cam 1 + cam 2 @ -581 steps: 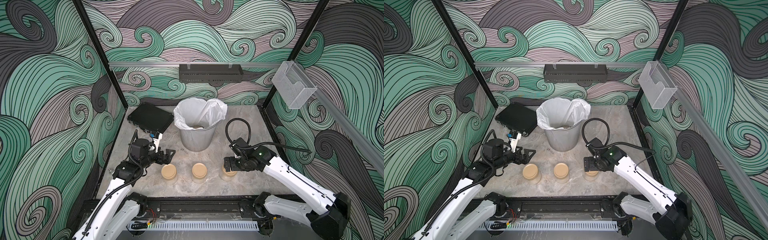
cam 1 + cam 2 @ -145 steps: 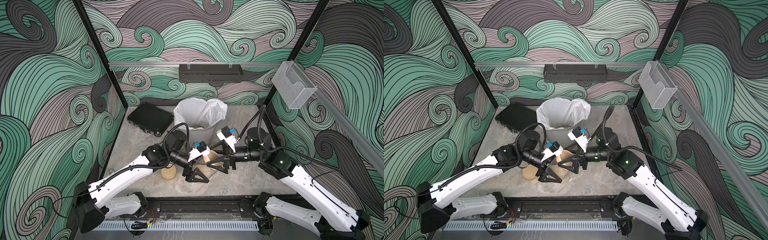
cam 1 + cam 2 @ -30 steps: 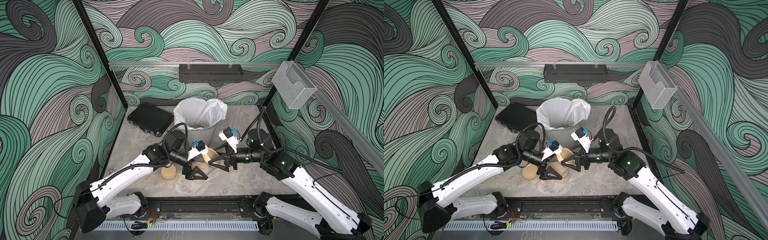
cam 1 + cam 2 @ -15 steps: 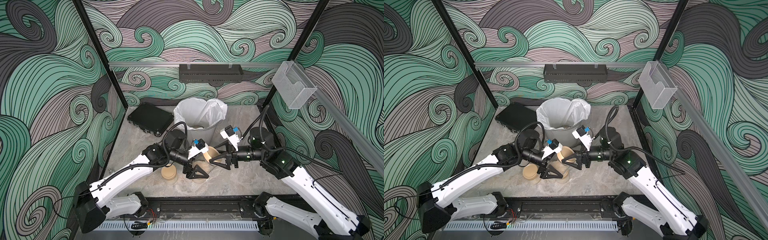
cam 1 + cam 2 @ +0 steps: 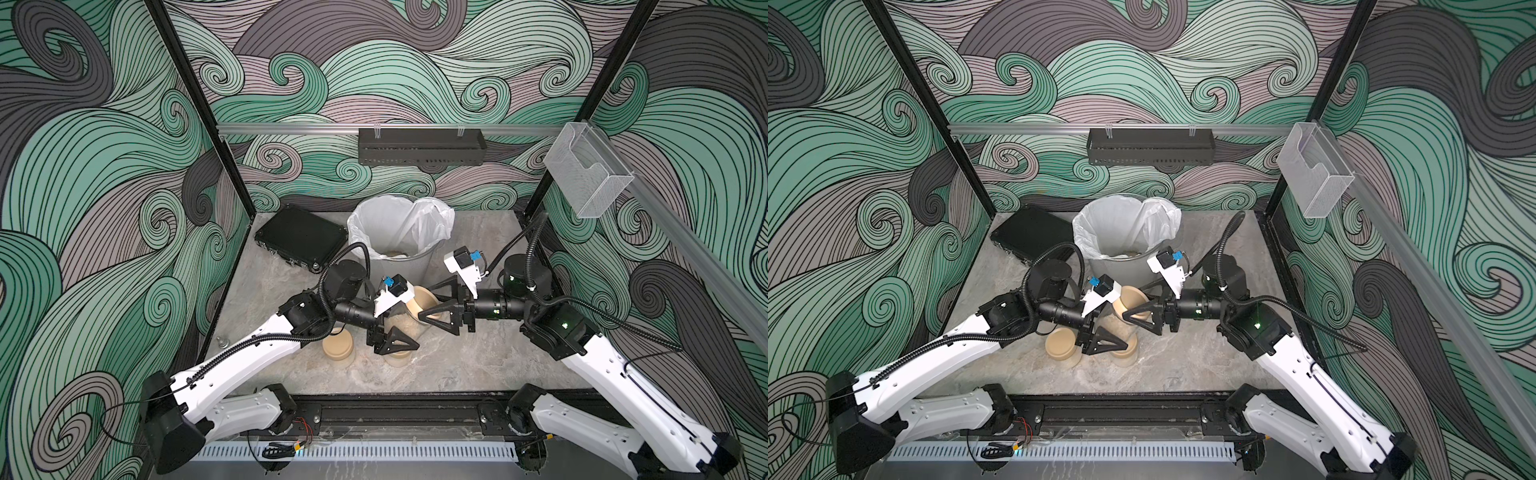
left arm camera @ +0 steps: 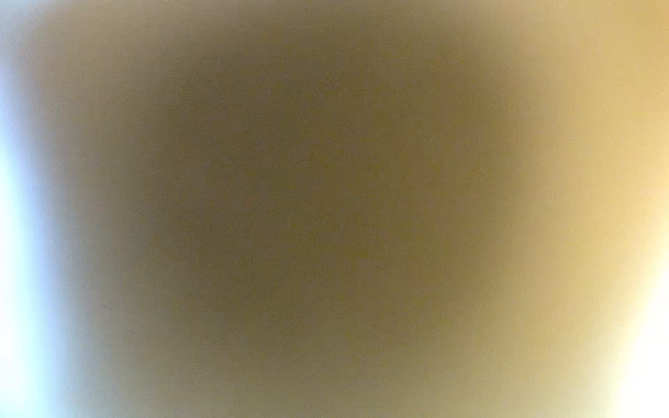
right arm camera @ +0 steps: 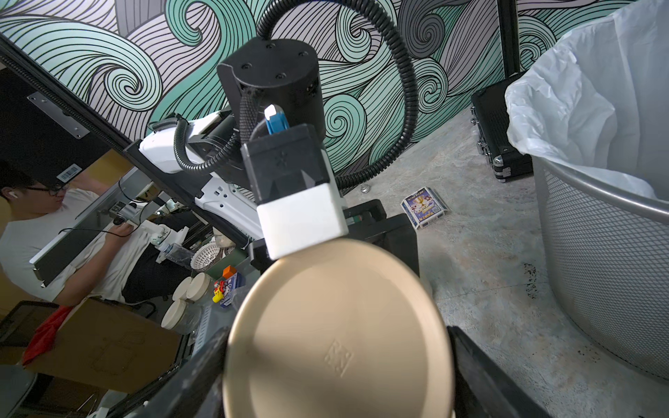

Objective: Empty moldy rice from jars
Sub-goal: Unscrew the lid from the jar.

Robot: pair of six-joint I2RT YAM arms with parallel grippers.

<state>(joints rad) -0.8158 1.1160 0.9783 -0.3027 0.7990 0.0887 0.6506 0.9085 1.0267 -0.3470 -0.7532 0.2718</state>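
A clear jar lies tipped sideways in the air in front of the bin, with moldy rice (image 5: 399, 323) (image 5: 1113, 328) showing through its wall. My left gripper (image 5: 405, 326) (image 5: 1119, 328) is shut on the jar's body. The right gripper (image 5: 426, 303) (image 5: 1133, 303) (image 7: 338, 369) faces it, shut on the jar's tan lid (image 5: 422, 296) (image 7: 336, 333), one black finger (image 7: 202, 369) on each side. The left wrist view is only a tan blur. Two more lidded jars (image 5: 338, 345) (image 5: 397, 360) stand on the table under the left arm.
The silver mesh bin (image 5: 415, 266) (image 7: 597, 271) with a white liner stands just behind the grippers, with some rice at its bottom. A black case (image 5: 301, 239) lies at the back left. A small card box (image 7: 423, 207) lies on the table near the bin.
The right wrist has rolled about its axis, fingers now on the lid, and risen well above the table. The left arm and the jar have moved up and toward the middle.
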